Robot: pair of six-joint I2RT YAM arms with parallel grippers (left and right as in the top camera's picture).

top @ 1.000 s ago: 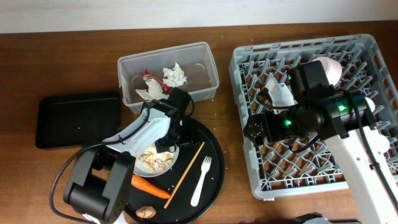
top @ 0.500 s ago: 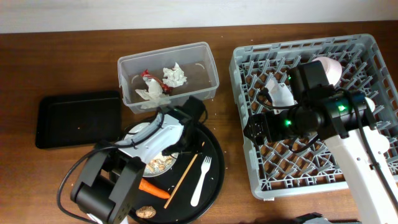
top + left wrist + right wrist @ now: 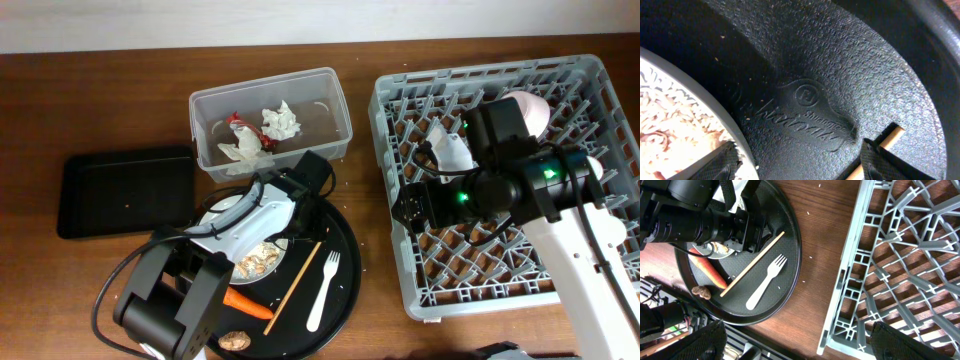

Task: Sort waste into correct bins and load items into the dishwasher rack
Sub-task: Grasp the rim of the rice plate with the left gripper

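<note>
Rack (image 3: pixel 480 72) along the right edge with a bowl (image 3: pixel 530 108) at its back, tub (image 3: pixel 265 83) behind centre holding napkins (image 3: pixel 280 122), tray (image 3: pixel 120 190) by the left edge, round tray (image 3: pixel 345 275) at the front edge carrying plate (image 3: pixel 215 212), stick (image 3: pixel 303 270), fork (image 3: pixel 322 292), carrot (image 3: pixel 248 302)

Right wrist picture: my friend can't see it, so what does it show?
A round black tray holds a white fork, a thin wooden stick, an orange carrot and a small brown lump, with the left arm over it. A grey dishwasher rack fills the right side.

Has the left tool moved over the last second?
Yes. In the overhead view the left tool has turned a little, still over the round black tray.
</note>
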